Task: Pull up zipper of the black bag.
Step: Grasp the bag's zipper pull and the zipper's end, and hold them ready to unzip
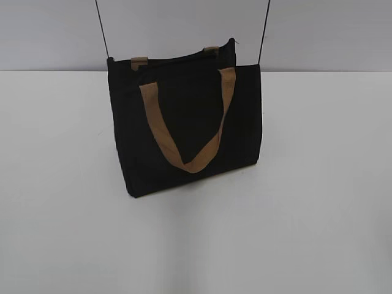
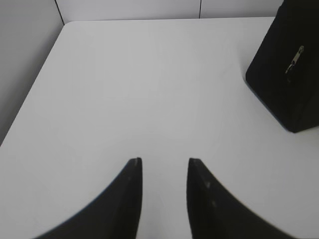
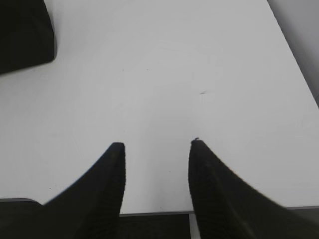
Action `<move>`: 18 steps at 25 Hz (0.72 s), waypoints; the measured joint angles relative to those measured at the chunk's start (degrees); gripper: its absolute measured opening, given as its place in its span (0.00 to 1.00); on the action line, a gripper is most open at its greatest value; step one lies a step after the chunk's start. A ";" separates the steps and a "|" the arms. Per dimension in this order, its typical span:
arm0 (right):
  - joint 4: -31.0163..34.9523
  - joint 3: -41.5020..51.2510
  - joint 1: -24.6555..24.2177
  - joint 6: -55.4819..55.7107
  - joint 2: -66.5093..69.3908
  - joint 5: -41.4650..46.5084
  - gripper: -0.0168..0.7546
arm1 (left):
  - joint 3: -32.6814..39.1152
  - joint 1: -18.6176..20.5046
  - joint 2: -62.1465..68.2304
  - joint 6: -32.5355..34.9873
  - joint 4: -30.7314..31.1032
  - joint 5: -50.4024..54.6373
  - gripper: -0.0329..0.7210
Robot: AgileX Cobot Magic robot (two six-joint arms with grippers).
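The black bag stands upright on the white table, with a tan loop handle hanging down its front and thin black seams in the wall behind it. Its zipper track runs along the top edge. In the left wrist view the bag's end shows at the upper right, with the small silver pull hanging on it. My left gripper is open and empty, well short of the bag. My right gripper is open and empty near the table's front edge; a bag corner shows at upper left. Neither gripper shows in the exterior view.
The white table spreads wide around the bag. A grey wall stands behind it. The table's front edge lies just under my right gripper, and its left edge shows in the left wrist view.
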 joint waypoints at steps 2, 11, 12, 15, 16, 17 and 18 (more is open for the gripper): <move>0.00 0.00 0.00 0.00 0.00 0.00 0.44 | 0.00 0.00 0.00 0.00 0.00 0.00 0.35; 0.00 0.00 0.00 0.00 0.00 0.00 0.44 | 0.00 0.00 0.00 0.00 0.00 0.00 0.35; 0.00 0.00 0.00 0.00 0.00 0.00 0.44 | 0.00 0.00 0.00 0.00 0.00 0.00 0.35; 0.00 0.00 0.00 0.00 0.00 0.00 0.44 | 0.00 0.00 0.00 0.00 0.00 0.00 0.35; 0.00 0.00 0.00 0.00 0.00 0.00 0.44 | 0.00 0.00 0.00 0.00 0.00 0.00 0.35; -0.17 0.00 0.00 0.00 0.00 0.00 0.44 | 0.00 0.00 0.00 0.00 0.00 0.00 0.35; -0.29 0.00 0.00 0.00 0.00 0.00 0.44 | 0.00 0.00 0.00 0.00 0.00 0.00 0.35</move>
